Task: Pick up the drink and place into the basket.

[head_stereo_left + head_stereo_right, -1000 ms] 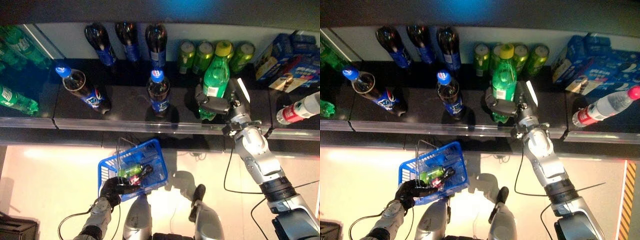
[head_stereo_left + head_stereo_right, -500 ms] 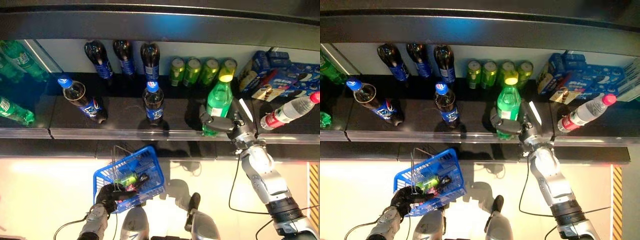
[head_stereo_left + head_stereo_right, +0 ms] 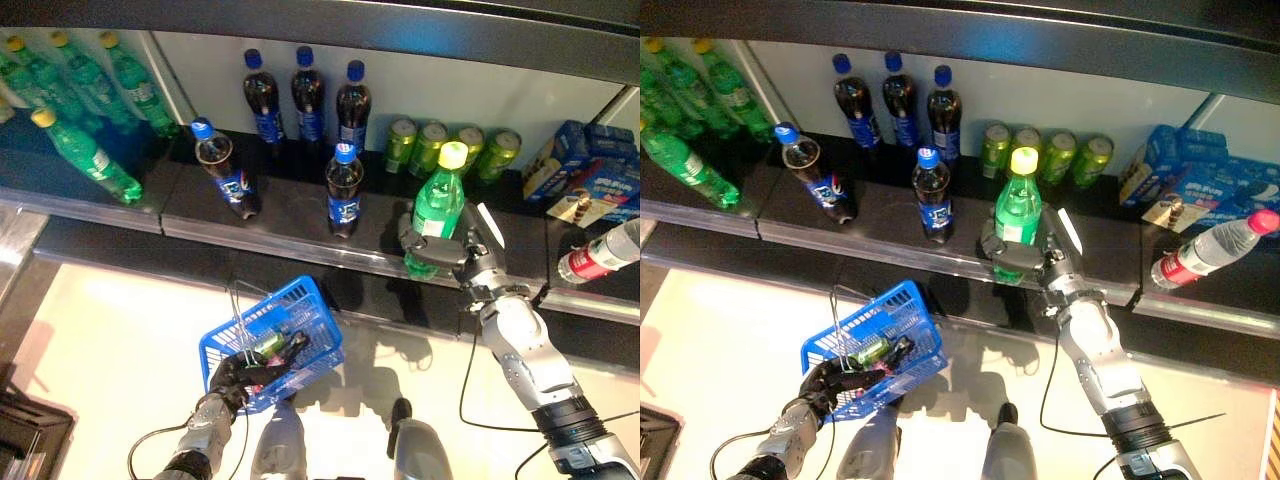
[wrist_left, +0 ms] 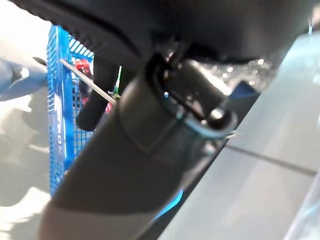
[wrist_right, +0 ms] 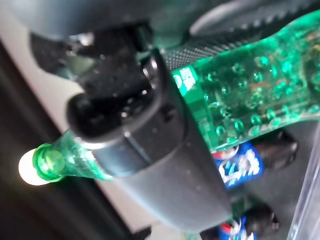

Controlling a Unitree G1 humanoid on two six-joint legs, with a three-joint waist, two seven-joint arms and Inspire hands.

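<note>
The robot's right hand [image 3: 452, 249] has its fingers [image 5: 150, 145] curled round the lower body of a green soda bottle [image 3: 436, 212] with a yellow cap. The bottle is held upright at the front edge of the dark shelf [image 3: 300, 225], its base at or just above the surface; contact cannot be told. Behind the fingers, at the back of the shelf, stands a row of green cans [image 3: 445, 150]. To the side of the held bottle stands a dark cola bottle [image 3: 343, 190] with a blue cap, and farther on a second one; three more cola bottles [image 3: 304, 98] line the back wall.

The left hand [image 3: 236, 372] is low, well apart from the shelf, its fingers closed on the wire handle of a blue basket [image 3: 272, 340]. The basket hangs tilted over the pale floor and holds a small green bottle [image 3: 868, 351] just beyond those fingers, beside something dark with a bit of red. A clear water bottle [image 3: 1210, 248] with a red label stands past the right hand, near blue snack boxes [image 3: 1180, 175].
</note>
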